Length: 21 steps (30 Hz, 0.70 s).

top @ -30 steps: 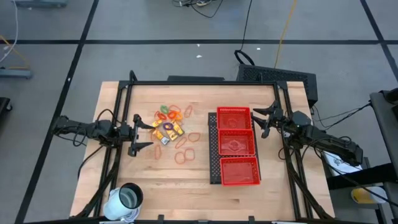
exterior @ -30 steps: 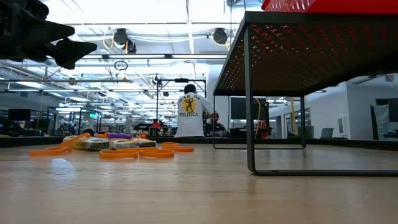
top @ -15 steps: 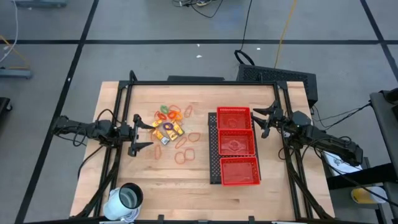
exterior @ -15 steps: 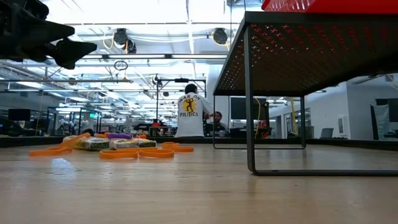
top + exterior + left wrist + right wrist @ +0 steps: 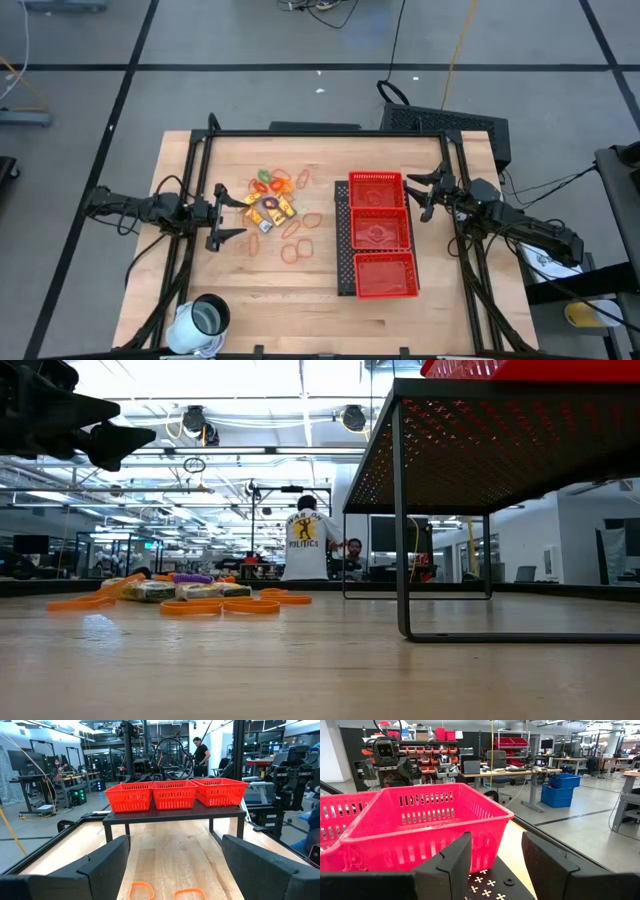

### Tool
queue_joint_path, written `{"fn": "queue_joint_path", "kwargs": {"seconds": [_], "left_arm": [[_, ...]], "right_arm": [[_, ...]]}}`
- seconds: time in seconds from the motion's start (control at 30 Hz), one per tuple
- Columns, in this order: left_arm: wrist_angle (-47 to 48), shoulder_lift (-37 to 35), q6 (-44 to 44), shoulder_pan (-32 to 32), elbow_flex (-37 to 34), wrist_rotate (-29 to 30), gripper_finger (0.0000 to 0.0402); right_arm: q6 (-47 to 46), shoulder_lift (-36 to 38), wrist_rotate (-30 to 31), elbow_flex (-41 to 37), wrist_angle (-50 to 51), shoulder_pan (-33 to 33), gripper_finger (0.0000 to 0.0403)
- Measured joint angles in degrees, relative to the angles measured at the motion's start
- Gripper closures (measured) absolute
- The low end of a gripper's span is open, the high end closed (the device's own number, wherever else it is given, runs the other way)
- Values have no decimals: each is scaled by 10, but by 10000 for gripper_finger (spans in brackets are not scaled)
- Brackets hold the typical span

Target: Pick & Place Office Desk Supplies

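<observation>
Office desk supplies (image 5: 275, 205) lie in a loose cluster on the wooden table (image 5: 300, 270), left of centre: orange-tan rubber-band loops (image 5: 292, 252), small yellow-orange packets (image 5: 283, 208) and tiny coloured clip pieces (image 5: 263, 176), none of them held. At the table's left edge the left gripper (image 5: 228, 214) hangs just beside the cluster with its fingers spread wide and nothing between them; its wrist view shows two loops (image 5: 142, 890) on the wood ahead of it. A white cup (image 5: 200, 322) stands at the near left corner, well apart from the supplies. Right of the cluster stand three red baskets on a dark perforated stand (image 5: 480, 450). At the baskets' far right corner the right gripper (image 5: 422, 191) hovers with its fingers partly apart, grasping nothing; its wrist view shows the end basket (image 5: 420, 827) directly ahead. A person (image 5: 306, 544) stands in the room beyond the table.
</observation>
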<state>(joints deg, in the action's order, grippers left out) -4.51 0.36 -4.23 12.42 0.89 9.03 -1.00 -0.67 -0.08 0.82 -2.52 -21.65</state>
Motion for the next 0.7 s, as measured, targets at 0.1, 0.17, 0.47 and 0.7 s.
{"fn": "queue_joint_path", "kwargs": {"seconds": [0.1,0.17,0.47,0.7], "left_arm": [[-3,0,-9,0,0,0,78],[-14,0,-23,0,0,0,78],[-156,0,29,0,0,63,78],[-168,0,64,0,0,528,78]], "right_arm": [[0,0,0,0,0,0,237],[0,0,0,0,0,0,236],[0,0,0,0,0,0,236],[0,0,0,0,0,0,238]]}}
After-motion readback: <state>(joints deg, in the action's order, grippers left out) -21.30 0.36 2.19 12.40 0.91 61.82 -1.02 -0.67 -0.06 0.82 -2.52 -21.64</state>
